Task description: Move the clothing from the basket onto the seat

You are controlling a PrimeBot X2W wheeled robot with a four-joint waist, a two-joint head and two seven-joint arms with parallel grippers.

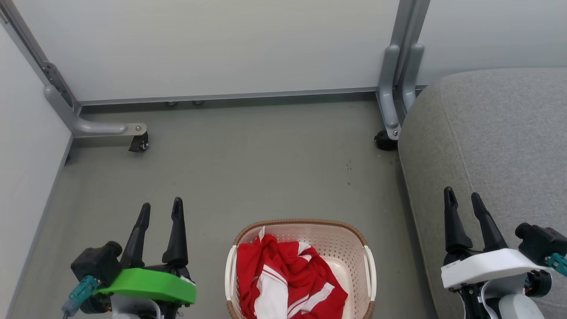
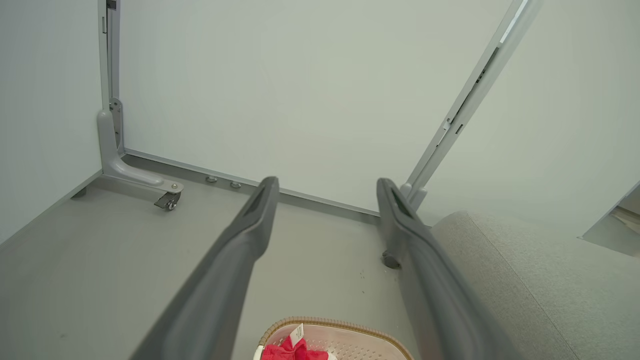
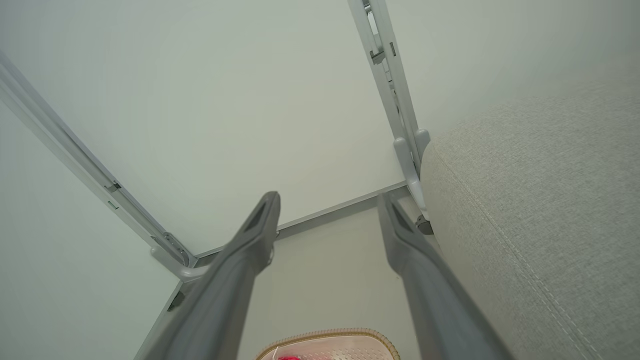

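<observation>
Head view, bottom centre: the basket [image 1: 302, 220] stands on the grey floor [image 1: 248, 164], just beside the near edge of the seat [image 1: 500, 146], which occupies the right of the frame. The clothing [image 1: 283, 274] lies inside the basket, a crumpled red heap with white stripes. It is bunched toward the left wall, and part of the basket floor shows bare at the right. How many pieces make up the heap cannot be told, and no lettering or number can be read. No red fabric lies on the part of the seat in view. The left gripper [image 1: 161, 204] hangs at lower left over the floor, jaws parted with nothing between them. The right gripper [image 1: 462, 193] hangs at lower right over the seat edge, jaws likewise parted and empty. Neither touches the basket or the cloth. Both wrist views show the basket rim at the bottom edge, below the fingers. Assessment: the task appears to be at its outset, with both arms apart from the load and the first pick not yet begun. The next move calls for one gripper to come inward and down into the basket, close on a raised fold of the red cloth, lift it clear of the brown rim, and carry it toward the right of the frame onto the seat. Noted risks: the pieces may be tangled and rise together, and the light basket may tip or drag if cloth snags the rim.
</observation>
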